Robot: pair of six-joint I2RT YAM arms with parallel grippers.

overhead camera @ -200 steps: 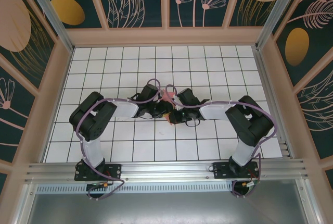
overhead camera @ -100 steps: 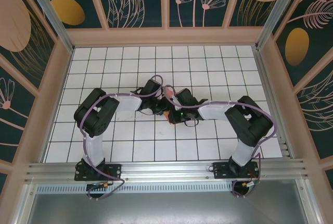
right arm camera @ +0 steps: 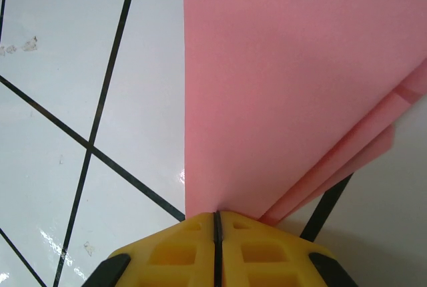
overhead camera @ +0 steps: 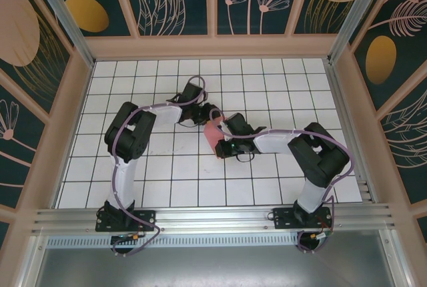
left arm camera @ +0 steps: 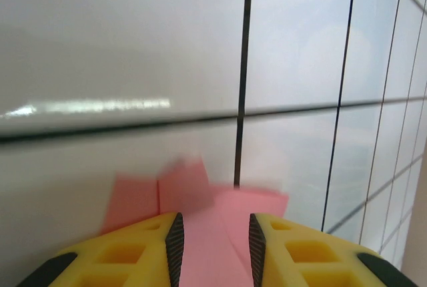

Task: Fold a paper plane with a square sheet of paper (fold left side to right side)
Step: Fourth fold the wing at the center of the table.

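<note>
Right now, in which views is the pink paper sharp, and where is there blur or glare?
Left wrist: the pink paper is soft and out of focus, and a white glare streak lies across the table. Right wrist: the paper is sharp, with small glints on the table beside it. Top external: even light, the paper small but clear.

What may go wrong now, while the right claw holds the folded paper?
The right claw pinches the pink paper only at one edge, so a pull might tear it. Its layers fan apart, so the crease may set uneven. The open left claw might crumple it.
</note>
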